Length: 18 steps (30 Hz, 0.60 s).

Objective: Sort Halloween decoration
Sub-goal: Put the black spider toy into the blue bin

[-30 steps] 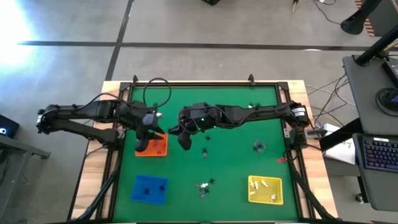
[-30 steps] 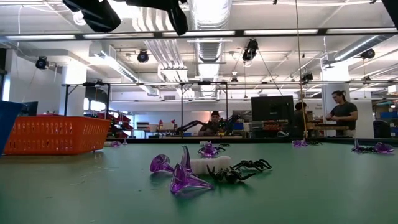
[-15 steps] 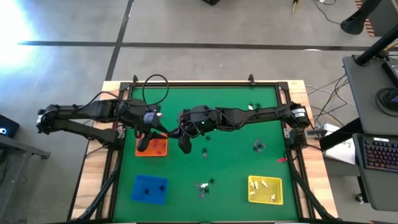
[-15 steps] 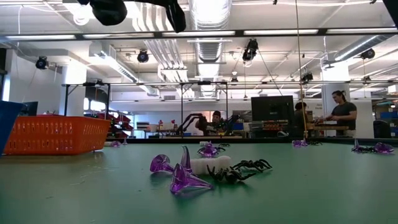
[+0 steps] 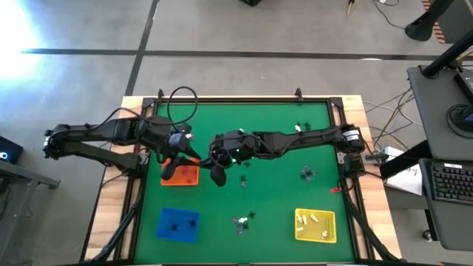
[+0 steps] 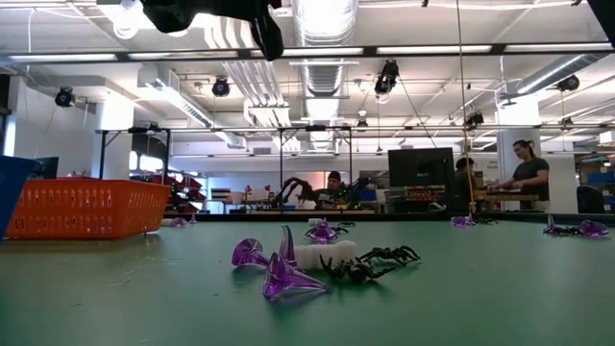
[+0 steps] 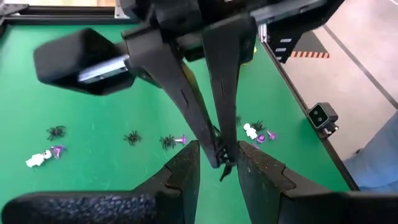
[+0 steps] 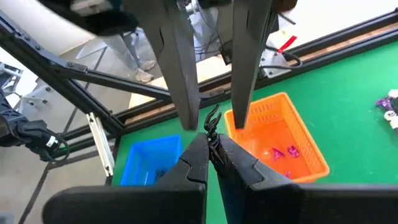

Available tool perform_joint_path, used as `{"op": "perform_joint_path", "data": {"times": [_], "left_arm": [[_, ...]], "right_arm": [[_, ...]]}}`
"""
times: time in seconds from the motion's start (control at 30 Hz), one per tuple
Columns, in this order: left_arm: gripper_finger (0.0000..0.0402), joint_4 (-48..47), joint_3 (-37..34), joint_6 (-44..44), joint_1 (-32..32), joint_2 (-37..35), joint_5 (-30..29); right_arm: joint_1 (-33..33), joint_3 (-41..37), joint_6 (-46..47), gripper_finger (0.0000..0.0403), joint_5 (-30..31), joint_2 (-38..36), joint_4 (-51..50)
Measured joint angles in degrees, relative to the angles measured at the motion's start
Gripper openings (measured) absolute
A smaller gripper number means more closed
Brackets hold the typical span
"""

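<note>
High above the mat my two grippers meet tip to tip. My right gripper is shut on a small black spider. My left gripper is open, and its fingers stand on either side of the spider without closing on it. Below lie the orange tray with purple trinkets and the blue tray. Loose decorations lie on the mat: purple cones, a white piece and a black spider.
A yellow tray with white pieces stands at the front right. More trinkets lie scattered mid-mat, to the right and at the back. A raised frame borders the green mat. People work at desks far behind the table.
Both arms have shifted slightly and the two grippers have drawn a little closer together over the orange tray. The right gripper stays shut on the spider and the left stays open.
</note>
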Motion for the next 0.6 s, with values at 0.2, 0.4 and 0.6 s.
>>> {"op": "perform_joint_path", "data": {"times": [0.2, 0.4, 0.6], "left_arm": [[0.0087, -1.17, -0.01, 0.00, 0.00, 0.10, 0.00], [0.0087, -1.07, -0.05, 0.00, 0.00, 0.76, 0.01], [0.0079, -0.86, -0.05, 0.75, -0.02, 1.34, 0.02]], "right_arm": [[0.02, -0.04, 0.00, 0.0009, 0.04, 0.02, -0.16], [-0.01, -0.04, 0.00, 0.0009, 0.07, 0.02, -0.18], [-0.03, -0.04, 0.01, 0.0009, 0.09, 0.02, -0.25]]}}
